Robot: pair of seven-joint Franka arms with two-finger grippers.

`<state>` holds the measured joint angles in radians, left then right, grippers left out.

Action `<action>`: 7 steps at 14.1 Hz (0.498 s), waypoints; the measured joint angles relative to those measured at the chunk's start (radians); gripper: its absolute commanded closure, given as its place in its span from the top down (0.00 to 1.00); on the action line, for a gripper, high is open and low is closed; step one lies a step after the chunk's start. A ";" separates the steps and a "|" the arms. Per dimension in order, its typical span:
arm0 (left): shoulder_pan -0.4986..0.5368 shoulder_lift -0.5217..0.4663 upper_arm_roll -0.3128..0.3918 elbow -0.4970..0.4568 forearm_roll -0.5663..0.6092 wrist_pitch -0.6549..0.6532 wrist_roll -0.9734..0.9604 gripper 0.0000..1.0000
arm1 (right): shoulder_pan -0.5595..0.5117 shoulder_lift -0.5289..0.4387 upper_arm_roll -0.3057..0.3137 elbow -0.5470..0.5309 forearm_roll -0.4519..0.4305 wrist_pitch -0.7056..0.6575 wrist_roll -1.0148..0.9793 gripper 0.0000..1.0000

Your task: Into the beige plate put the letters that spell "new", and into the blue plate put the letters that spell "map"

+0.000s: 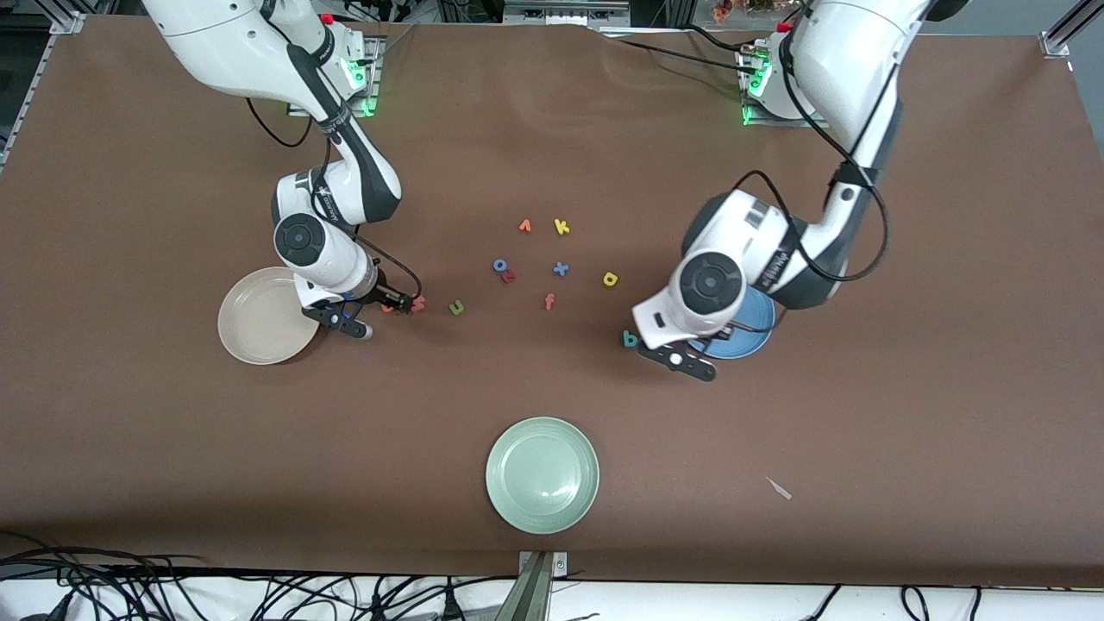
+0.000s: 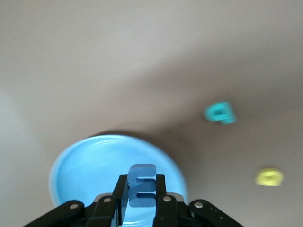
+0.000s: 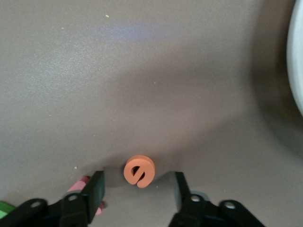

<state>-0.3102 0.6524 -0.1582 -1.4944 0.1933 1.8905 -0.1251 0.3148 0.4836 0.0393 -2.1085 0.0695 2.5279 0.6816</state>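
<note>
**Two claws at work: one carries the m, the other straddles the e**

From the front, the right claw (image 1: 379,304) is low at the desk (image 1: 552,129), just beside the beige plate (image 1: 259,315), with the orange e mostly hidden under it. The pinkish-red w (image 1: 418,303) lies right next to it and the green n (image 1: 456,307) a little farther toward the left arm's end. The left claw (image 1: 690,358) hangs over the rim of the blue plate (image 1: 750,332); the teal p (image 1: 630,339) lies on the desk close by, and the yellow a (image 1: 610,279) sits farther from the camera. A pale green plate (image 1: 542,474) rests nearest the camera.

In the left wrist view, the left claw (image 2: 142,201) is clenched on the blue m (image 2: 141,185), holding it above the blue plate (image 2: 85,165). The teal p (image 2: 220,113) and yellow a (image 2: 269,177) lie on the bare desk apart from the plate.

In the right wrist view, the right claw (image 3: 138,189) stands parted, one finger on each side of the orange e (image 3: 139,170), neither one touching it. The w (image 3: 79,185) peeks out by one finger, and the beige plate's (image 3: 296,71) edge shows at the side.
</note>
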 measured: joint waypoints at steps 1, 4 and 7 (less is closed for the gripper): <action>0.014 0.001 -0.001 -0.025 0.038 0.000 0.004 0.10 | 0.000 0.002 0.000 0.000 0.000 0.001 0.000 0.54; 0.016 0.002 -0.005 -0.082 0.072 0.004 0.005 0.10 | 0.000 0.007 0.000 0.000 0.000 0.008 0.000 0.49; 0.021 0.002 -0.006 -0.127 0.073 0.054 0.005 0.13 | 0.000 0.006 0.000 0.000 0.000 0.009 0.000 0.32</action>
<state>-0.2895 0.6543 -0.1646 -1.6213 0.2666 1.9449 -0.1201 0.3148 0.4901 0.0394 -2.1089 0.0694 2.5365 0.6815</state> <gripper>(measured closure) 0.736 0.498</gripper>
